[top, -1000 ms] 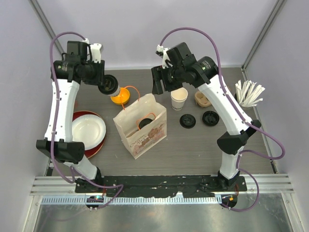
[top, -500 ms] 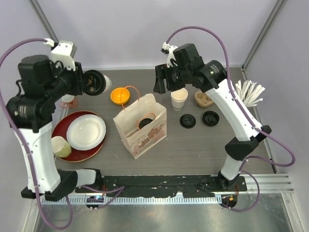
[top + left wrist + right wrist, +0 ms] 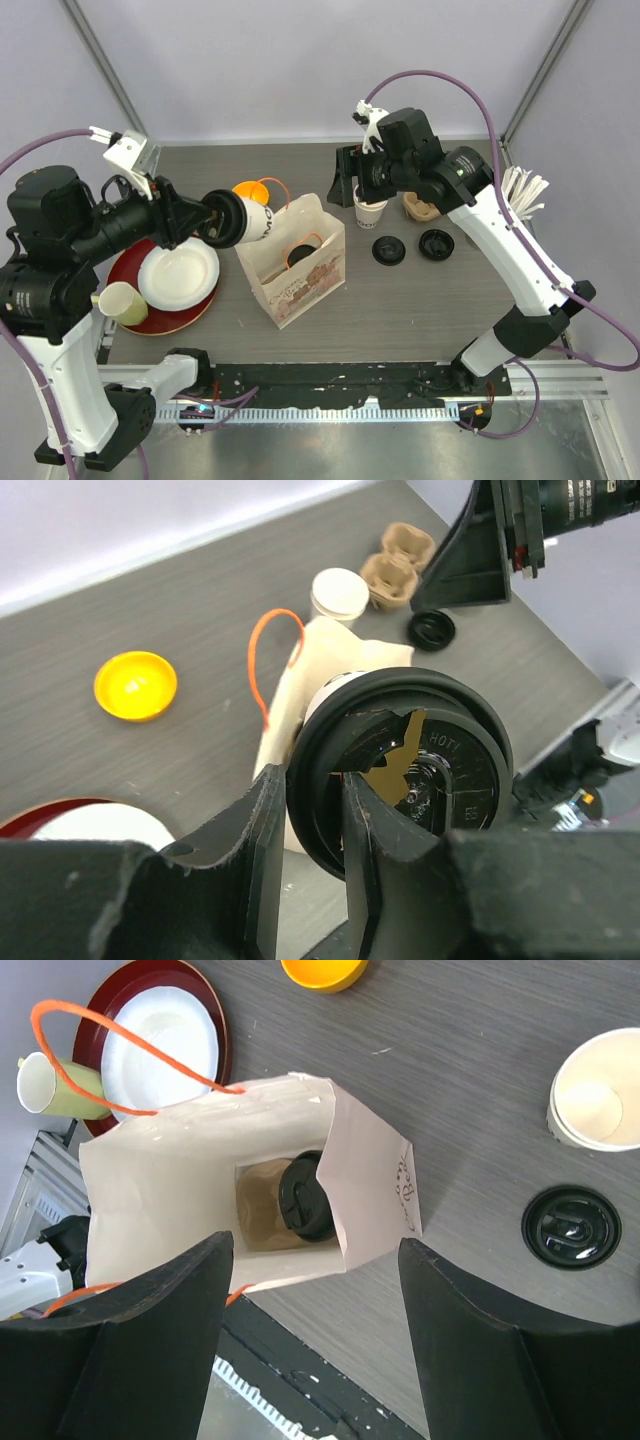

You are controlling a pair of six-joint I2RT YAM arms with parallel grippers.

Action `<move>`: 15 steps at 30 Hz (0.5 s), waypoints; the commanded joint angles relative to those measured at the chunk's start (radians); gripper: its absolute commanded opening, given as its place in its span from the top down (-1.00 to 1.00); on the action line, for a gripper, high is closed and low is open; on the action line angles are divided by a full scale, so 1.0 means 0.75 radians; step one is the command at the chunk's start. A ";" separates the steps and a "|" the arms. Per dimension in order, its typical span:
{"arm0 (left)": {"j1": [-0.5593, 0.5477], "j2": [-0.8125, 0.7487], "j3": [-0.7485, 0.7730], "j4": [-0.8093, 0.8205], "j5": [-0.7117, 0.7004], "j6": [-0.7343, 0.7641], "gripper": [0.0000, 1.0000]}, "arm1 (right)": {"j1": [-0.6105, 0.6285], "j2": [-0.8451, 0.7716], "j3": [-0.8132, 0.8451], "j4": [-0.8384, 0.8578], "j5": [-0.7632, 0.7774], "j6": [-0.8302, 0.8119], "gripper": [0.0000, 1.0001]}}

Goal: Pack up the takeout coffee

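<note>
My left gripper [image 3: 222, 220] is shut on the black lid rim of a white takeout coffee cup [image 3: 258, 222]. It holds the cup tipped on its side in the air, just left of the white paper bag [image 3: 305, 275]. In the left wrist view the fingers [image 3: 262, 815] pinch the lid's edge [image 3: 440, 750], with the bag [image 3: 290, 695] behind. A second lidded coffee cup [image 3: 300, 255] stands inside the bag and shows in the right wrist view [image 3: 305, 1195]. My right gripper [image 3: 350, 190] is open and empty, high above the bag's [image 3: 180, 1180] right side.
An open lidless paper cup [image 3: 372, 212], two loose black lids [image 3: 388, 249] [image 3: 437, 244] and a cardboard carrier [image 3: 420, 207] lie right of the bag. A yellow dish [image 3: 250, 192] is behind it. A red plate [image 3: 135, 262] with a white bowl and a cream mug [image 3: 122, 302] sit left. White sticks [image 3: 520, 190] are far right.
My left arm has swung the lidded cup from the far left back towards the bag. My right gripper has drifted a little right, still open.
</note>
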 commanded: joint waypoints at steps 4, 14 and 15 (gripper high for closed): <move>-0.094 0.071 -0.086 0.017 0.019 -0.030 0.49 | 0.011 -0.175 -0.146 0.139 0.043 0.072 -0.46; -0.486 0.267 0.025 -0.116 -0.386 0.166 0.56 | 0.013 -0.251 -0.201 0.144 0.094 0.105 -0.47; -0.501 0.285 0.039 -0.173 -0.413 0.184 0.58 | 0.011 -0.257 -0.213 0.144 0.098 0.105 -0.47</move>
